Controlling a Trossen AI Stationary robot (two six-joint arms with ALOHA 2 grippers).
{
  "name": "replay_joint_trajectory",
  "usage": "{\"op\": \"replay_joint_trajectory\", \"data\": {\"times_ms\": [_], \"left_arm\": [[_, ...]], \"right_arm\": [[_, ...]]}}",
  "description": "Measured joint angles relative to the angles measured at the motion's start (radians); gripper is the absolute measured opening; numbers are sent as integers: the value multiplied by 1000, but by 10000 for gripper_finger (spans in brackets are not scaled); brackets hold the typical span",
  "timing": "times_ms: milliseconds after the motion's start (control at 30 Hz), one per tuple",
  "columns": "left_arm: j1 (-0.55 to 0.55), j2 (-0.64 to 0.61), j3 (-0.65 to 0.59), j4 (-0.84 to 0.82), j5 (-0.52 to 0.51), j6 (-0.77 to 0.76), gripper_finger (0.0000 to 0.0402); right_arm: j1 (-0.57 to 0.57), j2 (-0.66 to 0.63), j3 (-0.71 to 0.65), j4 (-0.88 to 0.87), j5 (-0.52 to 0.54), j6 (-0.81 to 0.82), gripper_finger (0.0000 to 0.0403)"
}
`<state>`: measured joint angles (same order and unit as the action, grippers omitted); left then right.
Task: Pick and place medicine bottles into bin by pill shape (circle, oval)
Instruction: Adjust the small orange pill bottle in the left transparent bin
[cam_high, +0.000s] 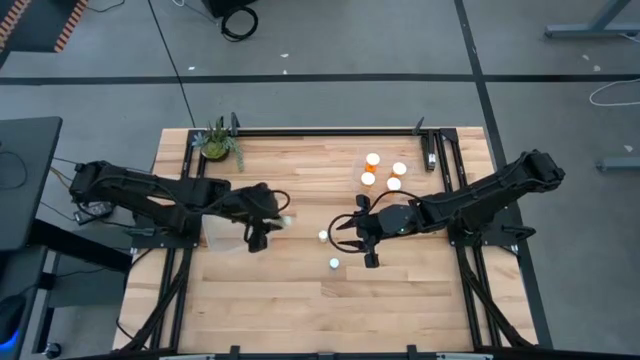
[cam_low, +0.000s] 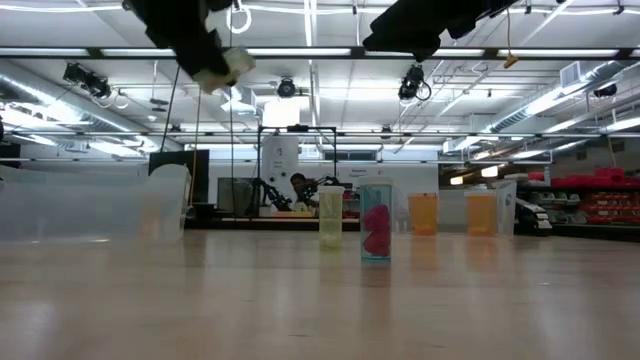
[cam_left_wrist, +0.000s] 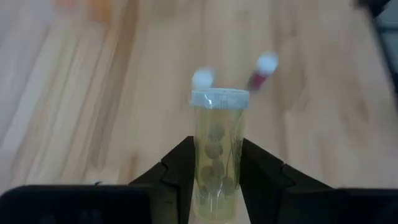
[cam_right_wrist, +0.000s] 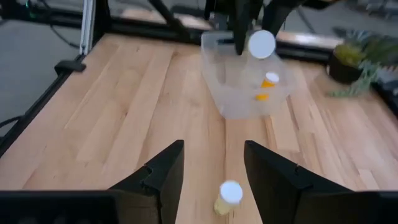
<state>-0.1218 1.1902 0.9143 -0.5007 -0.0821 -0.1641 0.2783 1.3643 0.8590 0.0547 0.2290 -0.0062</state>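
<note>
My left gripper (cam_high: 262, 226) is raised beside a clear bin (cam_high: 225, 234) and is shut on a pale yellow medicine bottle (cam_left_wrist: 216, 155) with a white cap (cam_high: 285, 220). My right gripper (cam_high: 345, 240) is open and empty at the table's middle. A white-capped bottle (cam_right_wrist: 229, 196) stands on the table just ahead of its fingers (cam_right_wrist: 165, 165); it also shows in the high view (cam_high: 323, 236). Another bottle (cam_high: 334, 264) stands nearer the front edge. Several orange bottles (cam_high: 385, 172) stand at the far right. The bin (cam_right_wrist: 249, 93) holds an orange bottle (cam_right_wrist: 267, 84). My left gripper pinches the bottle's body (cam_left_wrist: 214, 180), at the half away from the cap, between its two fingers (cam_left_wrist: 180, 165). The capped end (cam_left_wrist: 219, 98) sticks out beyond the fingertips. The bottle is lifted clear of the table, high above it in the low view (cam_low: 232, 65).
A small potted green plant (cam_high: 218, 142) stands at the far left corner. Black rails (cam_high: 330, 131) run along the table's far edge and sides. Bare wood lies toward the near edge (cam_high: 330, 310).
</note>
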Motion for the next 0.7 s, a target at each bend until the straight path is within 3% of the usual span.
{"op": "replay_joint_trajectory", "data": {"times_ms": [200,400,700], "left_arm": [[-20,1,-38,239,-2,108,116],[-42,13,-40,359,0,170,116],[-62,91,-40,570,-1,276,117]], "right_arm": [[-1,0,-80,227,10,-89,174],[0,0,-81,381,10,-148,174],[-1,0,-81,469,10,-210,174]]}}
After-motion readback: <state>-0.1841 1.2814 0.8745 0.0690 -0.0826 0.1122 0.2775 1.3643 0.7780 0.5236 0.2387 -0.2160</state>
